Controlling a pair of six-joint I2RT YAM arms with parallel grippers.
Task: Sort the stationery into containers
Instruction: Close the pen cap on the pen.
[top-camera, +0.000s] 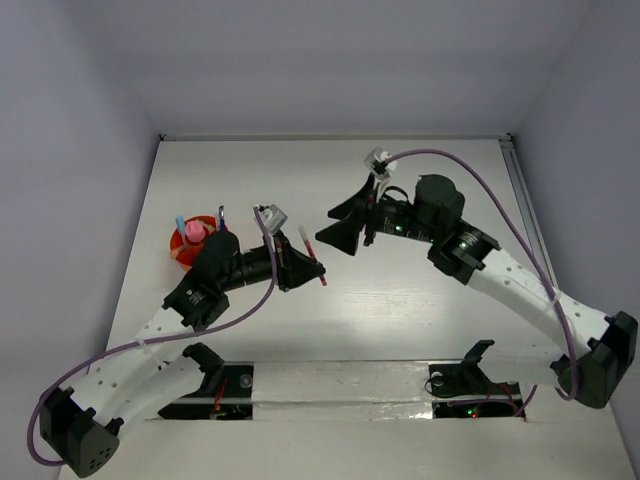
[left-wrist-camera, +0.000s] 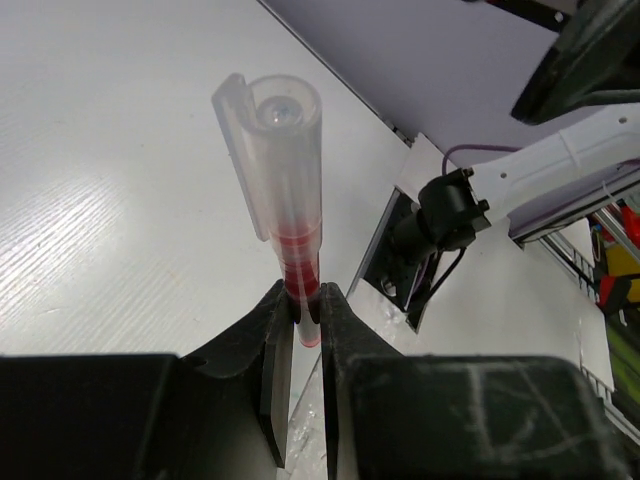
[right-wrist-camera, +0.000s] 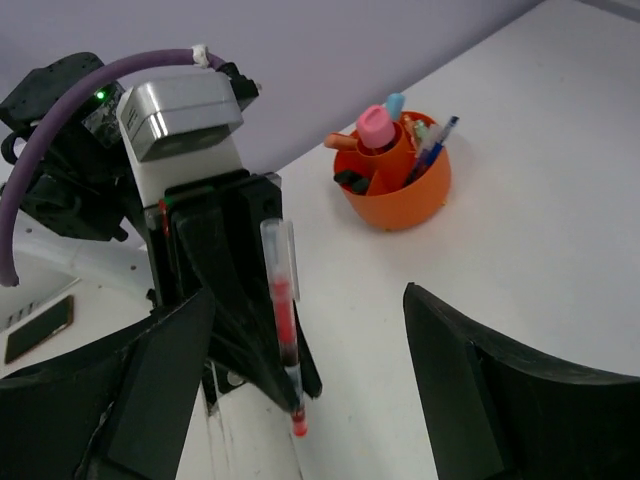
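Left wrist view: my left jaws pinched a red pen (left-wrist-camera: 292, 200); my right jaws stood wide open, empty.

This is looking like a robotics lab test cell, not a home or office. A left arm (top-camera: 140, 365) and a right arm (top-camera: 520, 285) are sitting bolted at the near edge of a white table (top-camera: 420, 320). Plain pale walls (top-camera: 330, 60) are boxing it in, and a purple cable (right-wrist-camera: 120, 68) is running to a wrist-mounted camera (right-wrist-camera: 180, 105). Blurred red and yellow clutter (left-wrist-camera: 615, 270), possibly shelved equipment, is showing beyond the table.
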